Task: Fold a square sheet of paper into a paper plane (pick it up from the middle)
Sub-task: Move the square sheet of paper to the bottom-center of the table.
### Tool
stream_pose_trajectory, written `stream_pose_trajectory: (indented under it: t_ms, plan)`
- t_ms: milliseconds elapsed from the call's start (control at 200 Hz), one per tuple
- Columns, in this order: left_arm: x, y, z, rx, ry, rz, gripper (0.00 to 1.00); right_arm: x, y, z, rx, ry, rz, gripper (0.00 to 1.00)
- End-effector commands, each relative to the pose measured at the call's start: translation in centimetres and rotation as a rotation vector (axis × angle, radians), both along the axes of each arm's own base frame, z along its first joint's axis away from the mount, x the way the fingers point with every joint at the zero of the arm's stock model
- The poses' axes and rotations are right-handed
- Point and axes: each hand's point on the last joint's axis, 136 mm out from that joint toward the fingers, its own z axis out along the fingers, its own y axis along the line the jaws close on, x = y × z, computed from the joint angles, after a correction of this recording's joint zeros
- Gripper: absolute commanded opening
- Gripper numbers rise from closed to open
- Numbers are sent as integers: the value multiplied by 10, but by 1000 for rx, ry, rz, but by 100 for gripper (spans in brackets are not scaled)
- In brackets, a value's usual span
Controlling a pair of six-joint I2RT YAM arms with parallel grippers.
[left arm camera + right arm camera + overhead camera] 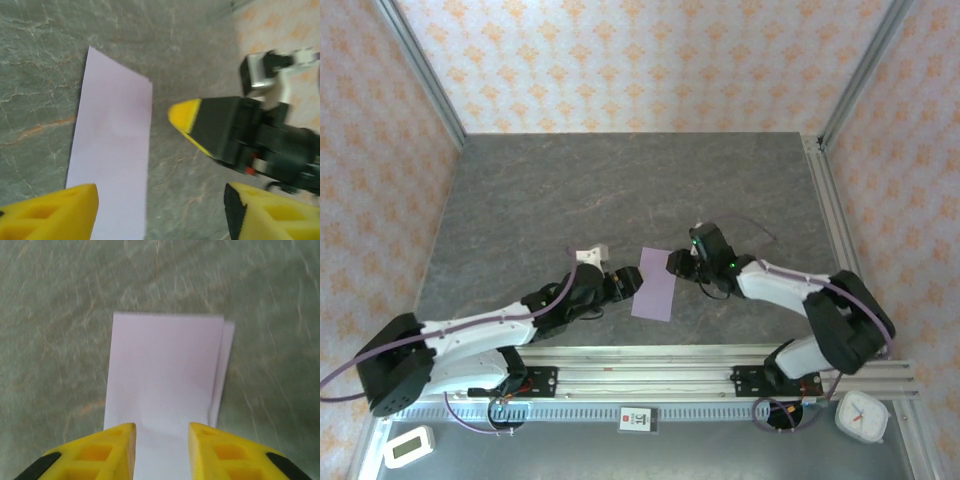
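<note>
Sheet of paper [654, 285] lies flat on the grey table [620, 190], near the middle, between the two pincers. It is folded in half into a narrow rectangle (layers a bit off, so a thin strip of the lower one shows along one long edge in the right wrist view). Left gripper [626, 283] is just beside the paper's left edge, jaws spread wide with nothing between them. In its wrist view one yellow finger [60, 210] overlaps the paper's near corner; can't tell if it touches. Right gripper [678, 264] is at the paper's far right corner, jaws parted by a moderate gap and not clamped. The paper's end runs under the gap between its fingertips [115, 445], flat on the table, not lifted.
</note>
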Motion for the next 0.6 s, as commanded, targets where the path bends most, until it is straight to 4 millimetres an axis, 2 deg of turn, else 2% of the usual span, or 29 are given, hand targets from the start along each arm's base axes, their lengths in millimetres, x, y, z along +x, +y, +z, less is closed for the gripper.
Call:
stream_pose_trajectory:
  t_ms: [0,200,245,290,360,591]
  plan:
    - [2,13,15,-39,7,98,75,19,5,-4,-29,-17,26,30]
    - [13,13,69,-131,-34,165,82,32,18,-36,-59,41,68,21]
    - [17,13,82,-147,-40,186,87,32,18,-42,-73,50,73,21]
    - [20,12,95,-164,-54,195,88,32,17,-48,-80,57,73,21]
    - [25,13,109,-183,-50,231,99,32,18,-57,-88,75,80,20]
    - [42,13,153,-252,-41,344,99,36,35,-75,-55,122,127,17]
